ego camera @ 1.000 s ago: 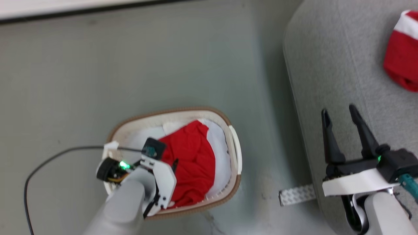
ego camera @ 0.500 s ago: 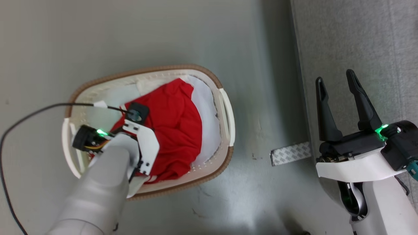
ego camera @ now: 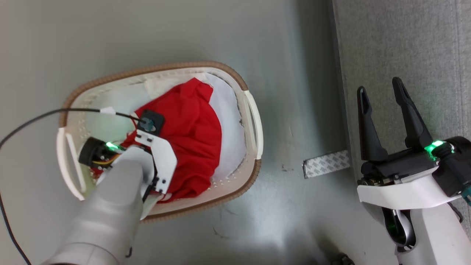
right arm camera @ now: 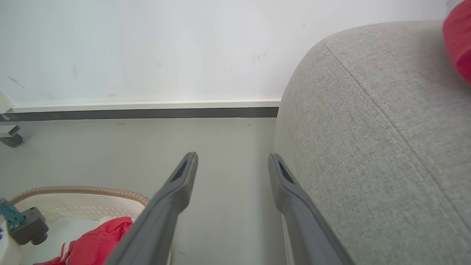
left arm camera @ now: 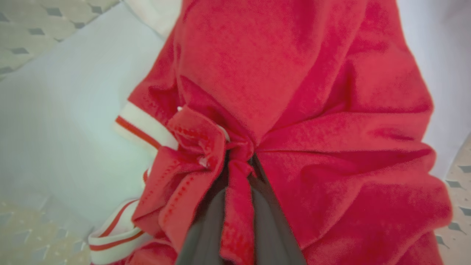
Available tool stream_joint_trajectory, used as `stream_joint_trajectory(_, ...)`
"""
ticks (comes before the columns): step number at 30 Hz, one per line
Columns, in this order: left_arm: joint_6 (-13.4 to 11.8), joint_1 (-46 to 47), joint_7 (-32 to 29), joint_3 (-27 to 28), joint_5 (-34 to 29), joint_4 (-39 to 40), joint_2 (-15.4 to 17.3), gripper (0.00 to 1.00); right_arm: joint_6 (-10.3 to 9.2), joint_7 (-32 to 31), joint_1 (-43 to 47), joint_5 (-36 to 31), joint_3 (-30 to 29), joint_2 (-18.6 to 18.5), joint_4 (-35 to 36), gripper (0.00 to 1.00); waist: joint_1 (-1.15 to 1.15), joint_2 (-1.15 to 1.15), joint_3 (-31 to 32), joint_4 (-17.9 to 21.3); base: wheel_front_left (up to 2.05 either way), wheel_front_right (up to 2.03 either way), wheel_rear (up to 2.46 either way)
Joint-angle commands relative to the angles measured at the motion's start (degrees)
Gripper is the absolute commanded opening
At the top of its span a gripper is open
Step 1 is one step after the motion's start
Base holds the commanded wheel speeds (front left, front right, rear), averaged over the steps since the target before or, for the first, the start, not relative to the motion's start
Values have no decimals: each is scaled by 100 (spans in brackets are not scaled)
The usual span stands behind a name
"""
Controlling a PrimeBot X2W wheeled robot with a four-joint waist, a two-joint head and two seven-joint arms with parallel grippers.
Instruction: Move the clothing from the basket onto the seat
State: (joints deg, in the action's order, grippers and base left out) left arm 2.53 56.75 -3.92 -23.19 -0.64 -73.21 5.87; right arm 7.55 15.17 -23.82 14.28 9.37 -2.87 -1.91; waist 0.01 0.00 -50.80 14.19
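Observation:
The clothing (ego camera: 191, 125), bright red with white bands, lies bunched in the oval cream basket (ego camera: 162, 68) on the floor. My left gripper (left arm camera: 239, 162) reaches down into the basket, shut on a gathered fold of the red clothing (left arm camera: 301, 92), which is pinched between its dark fingers (left arm camera: 206, 228). My right gripper (ego camera: 379, 85) stands open and empty at the edge of the grey seat (ego camera: 404, 44). In the right wrist view the right gripper (right arm camera: 232, 157) hangs beside the seat (right arm camera: 368, 129), on which another red piece (right arm camera: 458, 40) lies at the far right.
A pale white-blue sheet (ego camera: 230, 121) lines the basket under the red fabric. A black cable (ego camera: 36, 119) runs from the left wrist across the floor. A strip of patterned tape (ego camera: 325, 163) lies on the floor between basket and seat. A wall with a baseboard (right arm camera: 140, 110) stands beyond.
The head camera has tilted down, so the basket sits higher and further left in the picture. My left wrist has sunk deeper into the basket over the red fabric. The right gripper stays open.

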Motion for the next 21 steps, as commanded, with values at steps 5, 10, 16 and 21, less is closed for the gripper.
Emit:
stream_joint_trajectory(5,145,-279,415,115,302,-23,-90,0,-12,-3,148,52,-39,-6,-154,100,-1,0,584,-246,0,0,0)
stream_joint_trajectory(10,317,-716,952,274,704,-7,-224,0,-12,-3,393,56,-92,-7,-423,100,-1,0,1630,-572,0,0,0)
stream_joint_trajectory(16,447,-1111,1277,238,1033,119,-283,0,-12,-3,833,30,-157,-7,-740,100,-1,0,2810,-923,0,0,0)
stream_joint_trajectory(21,489,-1365,1368,101,1295,385,-294,0,-12,-3,1178,46,-231,-7,-924,100,-1,0,3532,-1117,0,0,0)
